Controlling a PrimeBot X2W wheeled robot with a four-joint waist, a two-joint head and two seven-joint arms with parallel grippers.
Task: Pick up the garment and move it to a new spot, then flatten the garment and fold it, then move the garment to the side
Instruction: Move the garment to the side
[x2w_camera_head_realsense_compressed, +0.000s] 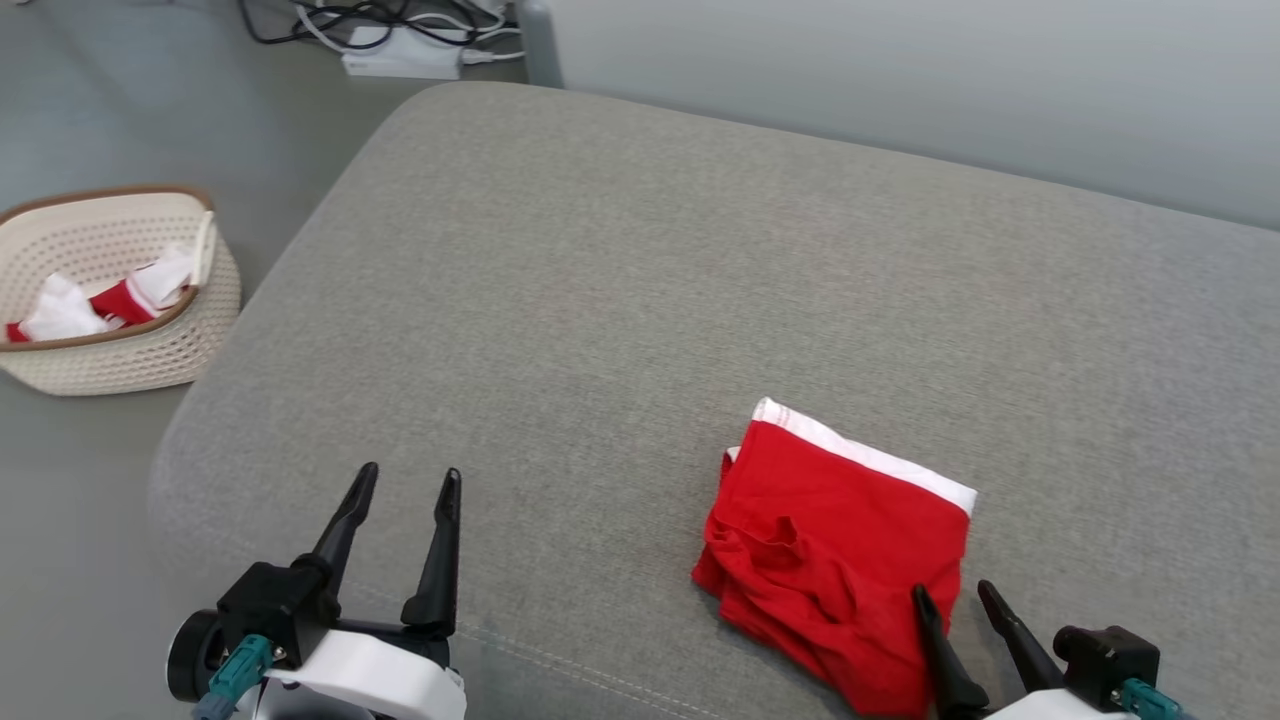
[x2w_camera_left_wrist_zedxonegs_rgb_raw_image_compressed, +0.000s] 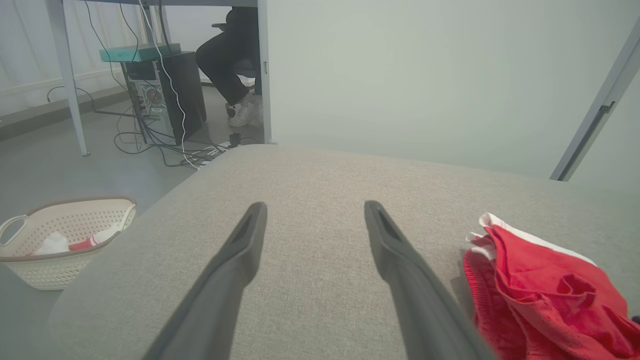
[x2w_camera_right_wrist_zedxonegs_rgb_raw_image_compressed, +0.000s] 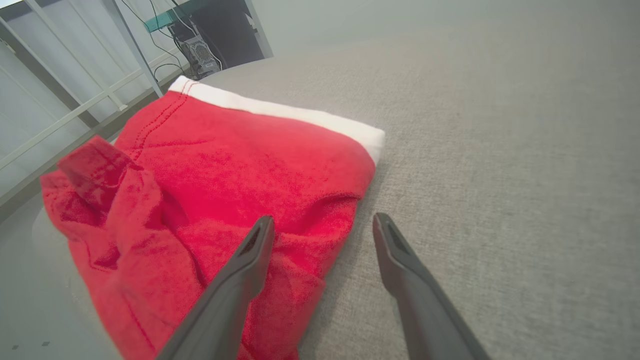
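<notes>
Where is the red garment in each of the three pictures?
Head view: red garment at lower right, near the bottom edge.
Left wrist view: lower right corner.
Right wrist view: left half and centre.
Shared landmark: its white waistband, along the far edge.

Garment (x2w_camera_head_realsense_compressed: 835, 540) on the cushion (x2w_camera_head_realsense_compressed: 640, 280), basket (x2w_camera_head_realsense_compressed: 120, 370) on the floor (x2w_camera_head_realsense_compressed: 100, 120) to the left.
The garment lies on the cushion's near right part, the right pincer (x2w_camera_head_realsense_compressed: 951, 589) at its near right corner. The left pincer (x2w_camera_head_realsense_compressed: 410, 472) is well to its left. The basket holds cloths (x2w_camera_head_realsense_compressed: 70, 310); a power strip (x2w_camera_head_realsense_compressed: 400, 62) lies on the floor behind the cushion.
</notes>
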